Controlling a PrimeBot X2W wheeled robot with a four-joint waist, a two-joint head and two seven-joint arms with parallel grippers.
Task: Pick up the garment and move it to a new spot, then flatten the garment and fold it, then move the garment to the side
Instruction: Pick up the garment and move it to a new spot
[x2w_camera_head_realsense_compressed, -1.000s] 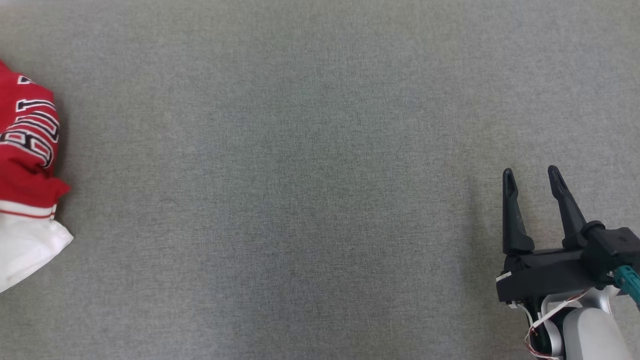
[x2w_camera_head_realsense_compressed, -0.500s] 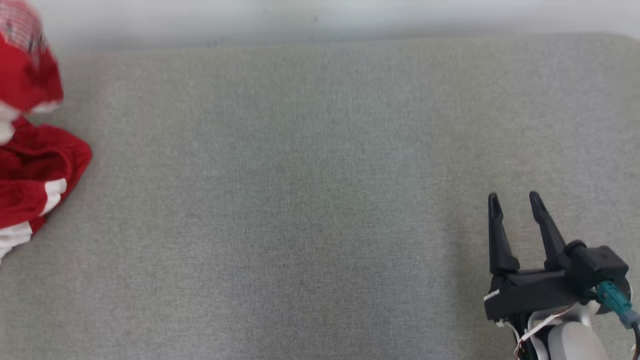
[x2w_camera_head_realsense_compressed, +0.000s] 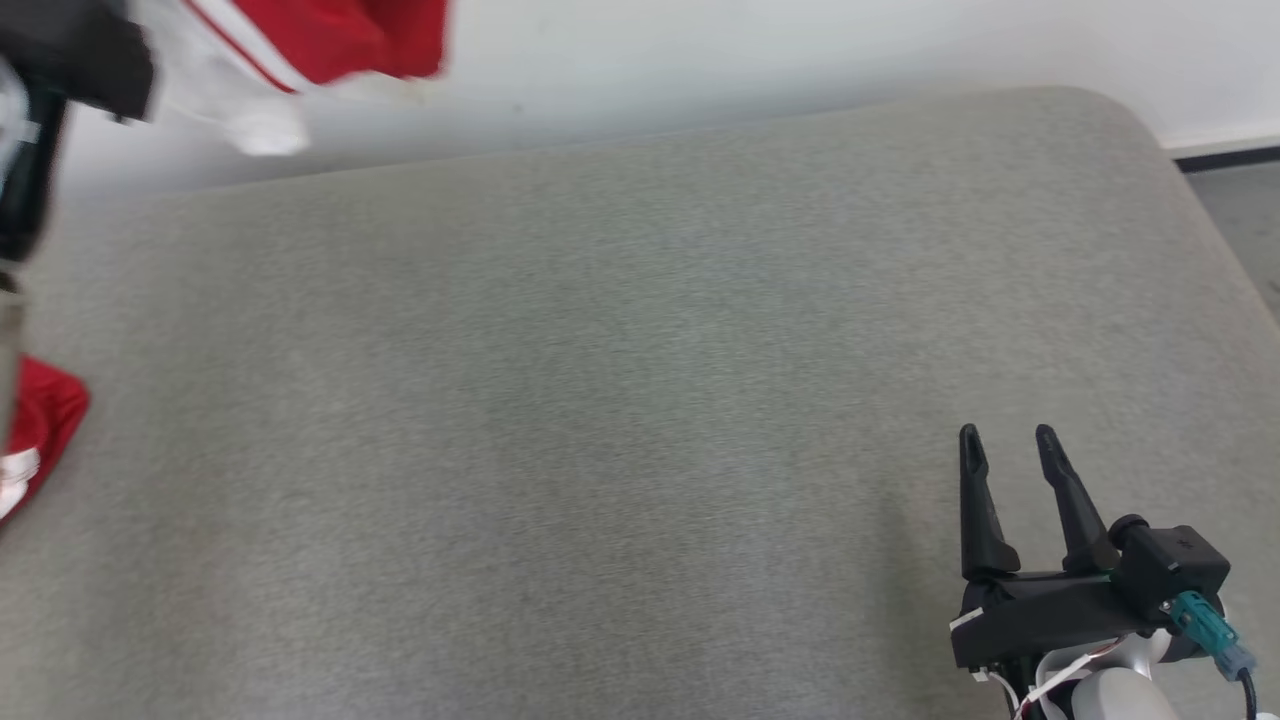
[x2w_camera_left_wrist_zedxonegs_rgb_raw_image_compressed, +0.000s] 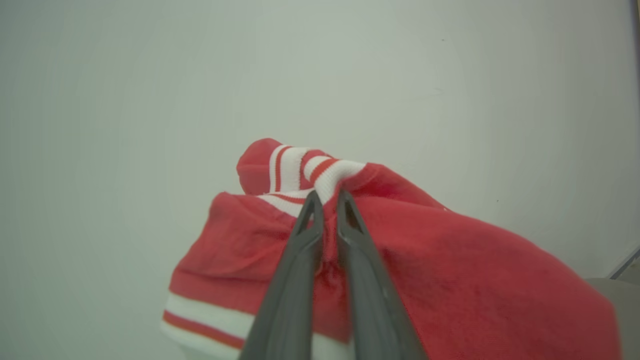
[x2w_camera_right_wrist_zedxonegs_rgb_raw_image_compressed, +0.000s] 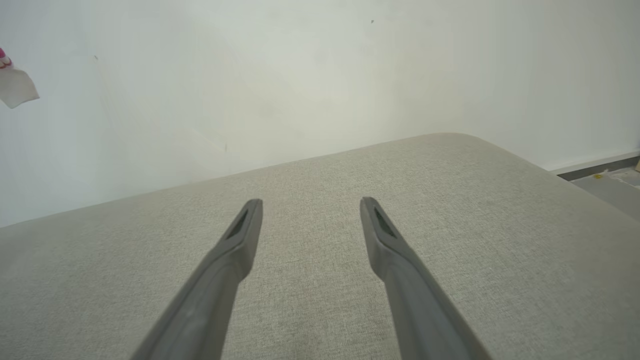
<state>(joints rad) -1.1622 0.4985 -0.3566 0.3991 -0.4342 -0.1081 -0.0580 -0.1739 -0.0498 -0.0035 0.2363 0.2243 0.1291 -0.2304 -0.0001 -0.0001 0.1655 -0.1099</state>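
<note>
Since a second ago our head camera has tipped upward, so the pale wall now comes in above the grey padded surface. The garment, which lay at that surface's left edge, is now lifted to the upper left, in front of the wall.

We see the padded surface spread across most of the head view, with its far right corner rounded. Beyond that corner lie a strip of grey floor and a dark skirting strip at the foot of the wall.

The garment is red with white, red-striped ribbed trim. One part is blurred at the top left of the head view, and a separate red garment shows low at the left edge. In the right wrist view we catch a white corner of it far to the left against the wall.

Our left gripper has its two fingers pressed nearly together, pinching the red cloth just below the striped trim. Our right gripper hovers over the near right part of the surface. Its fingers are spread wide with nothing between them.
</note>
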